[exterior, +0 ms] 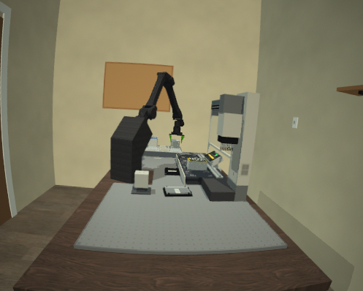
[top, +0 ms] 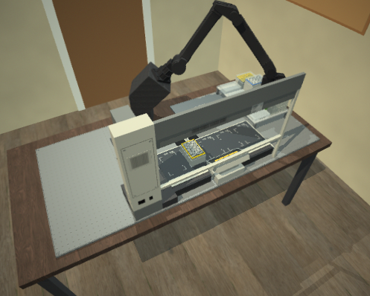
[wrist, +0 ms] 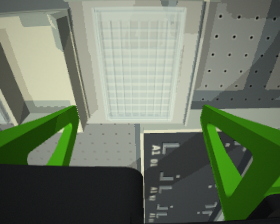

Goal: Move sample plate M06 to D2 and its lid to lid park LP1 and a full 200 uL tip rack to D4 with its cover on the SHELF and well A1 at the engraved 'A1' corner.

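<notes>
End effector [wrist: 140,150] spread wide and empty above a lidded plate [wrist: 139,62] on the SHELF [wrist: 86,135].

Wrist view: the clear-lidded plate lies flat between the 2 green fingers, untouched; its ID cannot be read. The deck edge [wrist: 176,165] engraved A1 lies just below. Top view: a yellow-rimmed tip rack [top: 192,149] sits on the deck over the bench [top: 80,238].
</notes>
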Controlling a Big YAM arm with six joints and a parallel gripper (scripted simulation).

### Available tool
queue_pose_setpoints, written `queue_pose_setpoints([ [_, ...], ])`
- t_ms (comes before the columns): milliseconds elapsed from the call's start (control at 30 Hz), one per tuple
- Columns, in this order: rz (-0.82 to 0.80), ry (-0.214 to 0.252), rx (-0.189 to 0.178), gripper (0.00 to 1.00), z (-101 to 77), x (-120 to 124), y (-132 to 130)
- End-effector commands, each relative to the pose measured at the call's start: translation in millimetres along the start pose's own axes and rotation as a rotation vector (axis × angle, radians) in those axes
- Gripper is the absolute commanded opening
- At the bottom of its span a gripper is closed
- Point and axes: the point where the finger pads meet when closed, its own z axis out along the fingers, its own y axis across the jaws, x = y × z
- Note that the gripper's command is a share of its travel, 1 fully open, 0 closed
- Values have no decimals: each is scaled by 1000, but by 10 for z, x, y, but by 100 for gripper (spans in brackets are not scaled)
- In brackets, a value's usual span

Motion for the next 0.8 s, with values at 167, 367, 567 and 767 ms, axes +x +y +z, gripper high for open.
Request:
queue_pose_setpoints([
  [167,3,-36,13,100,93,-171,-34],
  [367,3,-46,19,100,165,-228,-62],
  [567,3,-51,22,100,219,-256,-77],
  [767,3,-51,22,100,322,-254,-80],
])
